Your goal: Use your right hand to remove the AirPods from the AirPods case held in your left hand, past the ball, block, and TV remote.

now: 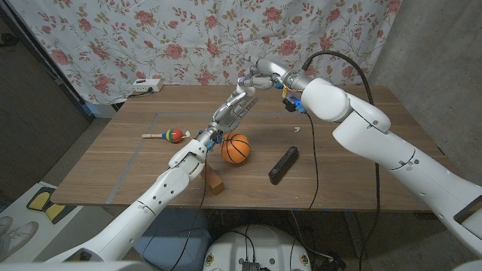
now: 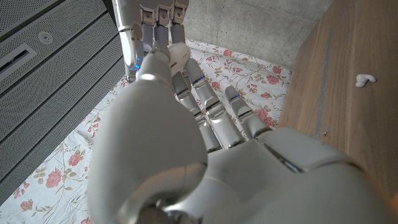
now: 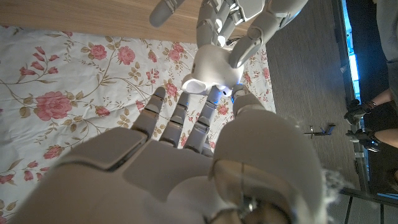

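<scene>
From the head view, the left hand [image 1: 235, 108] is raised above the table [image 1: 385, 101] with the right hand [image 1: 260, 74] meeting it fingertip to fingertip; the case between them is too small to make out. Below the left forearm sit the orange ball [image 1: 236, 148] and the wooden block [image 1: 216, 183], with the black remote [image 1: 283, 164] off to the right. One white earbud [image 1: 296, 128] lies on the wood beyond the remote.

In the left wrist view, the left hand [image 2: 186, 118] has its fingers close together, reaching up to the right hand [image 2: 152, 25]; the earbud [image 2: 365, 79] lies well off to their side.

In the right wrist view, the right hand [image 3: 186, 162] reaches with fingers slightly spread, tips just beside the white case [image 3: 210, 70], which the left hand [image 3: 239, 22] grips from the far side. Whether the right fingertips pinch anything, I cannot tell.
</scene>
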Controlling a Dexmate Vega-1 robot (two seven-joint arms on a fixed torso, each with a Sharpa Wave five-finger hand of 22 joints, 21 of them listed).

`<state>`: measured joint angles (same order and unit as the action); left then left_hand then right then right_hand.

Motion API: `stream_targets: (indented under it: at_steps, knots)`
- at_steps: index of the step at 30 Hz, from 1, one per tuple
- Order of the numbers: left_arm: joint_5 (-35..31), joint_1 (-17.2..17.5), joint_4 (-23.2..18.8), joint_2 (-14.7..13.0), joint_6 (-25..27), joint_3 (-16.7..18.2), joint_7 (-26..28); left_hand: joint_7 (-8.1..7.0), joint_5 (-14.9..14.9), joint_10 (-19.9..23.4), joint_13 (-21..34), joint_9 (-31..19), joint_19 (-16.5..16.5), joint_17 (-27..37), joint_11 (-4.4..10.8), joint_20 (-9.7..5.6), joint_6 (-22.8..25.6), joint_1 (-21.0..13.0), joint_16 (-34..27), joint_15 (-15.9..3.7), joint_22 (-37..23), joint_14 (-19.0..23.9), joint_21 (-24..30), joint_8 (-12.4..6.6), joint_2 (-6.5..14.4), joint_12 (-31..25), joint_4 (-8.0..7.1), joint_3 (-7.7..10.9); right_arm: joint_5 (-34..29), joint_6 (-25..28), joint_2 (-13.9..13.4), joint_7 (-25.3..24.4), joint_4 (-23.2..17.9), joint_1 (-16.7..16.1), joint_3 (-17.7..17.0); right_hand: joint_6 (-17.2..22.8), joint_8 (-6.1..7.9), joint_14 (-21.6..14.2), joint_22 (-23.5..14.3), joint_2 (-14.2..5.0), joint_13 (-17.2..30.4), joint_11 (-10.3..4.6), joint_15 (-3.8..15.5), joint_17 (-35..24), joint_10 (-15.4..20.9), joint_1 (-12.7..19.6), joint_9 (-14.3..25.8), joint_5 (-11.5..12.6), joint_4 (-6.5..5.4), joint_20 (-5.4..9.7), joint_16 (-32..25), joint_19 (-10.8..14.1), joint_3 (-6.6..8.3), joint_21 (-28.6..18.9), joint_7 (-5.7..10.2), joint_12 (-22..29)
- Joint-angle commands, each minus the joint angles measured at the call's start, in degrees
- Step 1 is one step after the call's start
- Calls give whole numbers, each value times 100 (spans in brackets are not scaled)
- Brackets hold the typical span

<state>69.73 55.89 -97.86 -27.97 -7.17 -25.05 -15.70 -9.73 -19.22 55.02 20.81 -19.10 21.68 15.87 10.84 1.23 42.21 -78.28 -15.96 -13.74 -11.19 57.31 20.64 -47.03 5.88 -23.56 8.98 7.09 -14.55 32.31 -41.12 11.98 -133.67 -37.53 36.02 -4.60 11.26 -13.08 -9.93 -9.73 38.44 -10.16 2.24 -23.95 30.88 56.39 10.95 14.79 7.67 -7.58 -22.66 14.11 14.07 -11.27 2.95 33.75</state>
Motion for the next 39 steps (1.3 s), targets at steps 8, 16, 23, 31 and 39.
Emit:
stream_targets:
  at_steps: [8, 16, 23, 31, 39]
  knots:
    - [56, -26, 64, 36, -28, -3, -191, 7, -23, 19, 1495, -9, -15, 22, 20, -10, 23, -137, -41, -15, -16, 37, 52, -41, 211, -31, -10, 65, -26, -23, 34, -233, -7, -113, -32, 185, -10, -88, -15, -71, 1354, -125, 649, -335, -126, 677, 22, -46, 195, 191, -181, 115, 273, -49, 149, 756]
    - [99, -12, 71, 48, -18, 5, -210, 14, -21, 23, 1500, -8, -13, 27, 19, -14, 19, -133, -49, -16, -16, 48, 56, -41, 206, -32, -10, 64, -26, -92, 69, -382, 5, -201, -67, 361, 24, -221, -13, -59, 1494, -153, 775, -461, 10, 888, 23, -86, 167, 295, -298, 209, 337, -70, 196, 976]
    - [77, 4, 49, 30, -33, 15, -194, -7, -21, 26, 1497, -1, -16, 29, 16, -13, 22, -133, -49, -16, -16, 44, 58, -40, 206, -27, -9, 66, -4, -211, 111, -566, 31, -309, -124, 516, 45, -374, -13, 53, 1332, -167, 860, -541, 266, 992, 24, -182, 171, 333, -400, 320, 295, -92, 182, 1022]
    - [105, 23, 41, 27, -22, 19, -203, -4, -19, 25, 1501, 4, -20, 32, 16, -13, 33, -130, -54, -16, -15, 50, 59, -43, 201, -27, -9, 65, 87, -420, 156, -808, 76, -466, -238, 671, 73, -495, -13, 91, 1197, -172, 963, -567, 390, 1027, 26, -243, 153, 391, -455, 369, 256, -94, 200, 1007]
    - [74, 32, 21, 5, -14, 16, -145, -11, -19, 27, 1499, -3, -26, 33, 17, -10, 18, -131, -53, -16, -15, 45, 60, -44, 201, -22, -7, 67, 189, -685, 260, -1192, 139, -674, -390, 799, 90, -552, -13, 114, 1041, -177, 976, -555, 497, 1059, 27, -289, 139, 389, -458, 400, 225, -88, 225, 963]
